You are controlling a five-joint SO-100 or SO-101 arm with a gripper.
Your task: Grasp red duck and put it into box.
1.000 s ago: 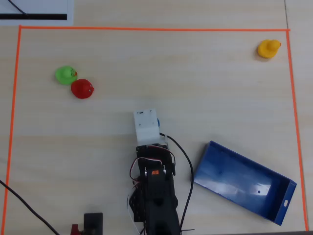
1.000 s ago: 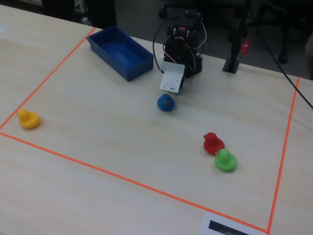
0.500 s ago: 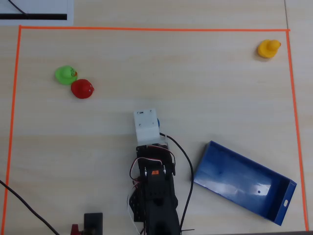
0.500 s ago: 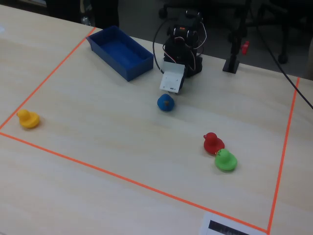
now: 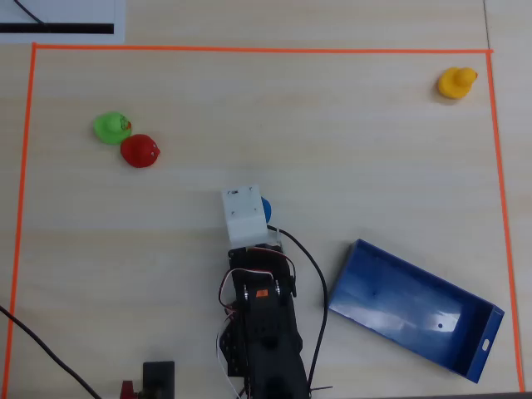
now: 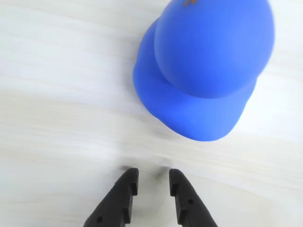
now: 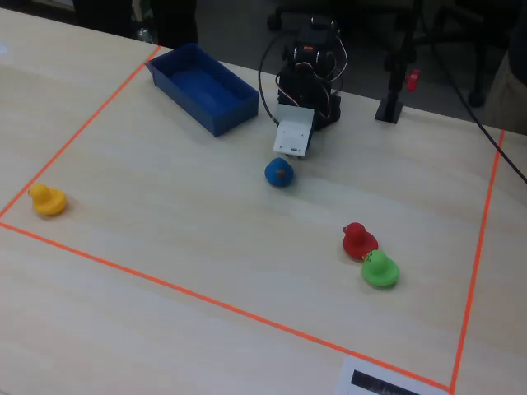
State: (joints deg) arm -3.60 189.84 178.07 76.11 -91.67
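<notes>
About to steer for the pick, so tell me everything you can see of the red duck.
The red duck is small, glossy and rounded like rubber, sitting upright on the wooden table. In the overhead view it lies at the left, pressed against or just beside the green duck. It is far from the gripper, ungrasped, outside the box.

Place: office or lab
Surface: pale wood-grain table (image 7: 165,247), orange tape border (image 7: 206,300)
Far side: black chair bases (image 7: 461,49) on dark floor
</notes>
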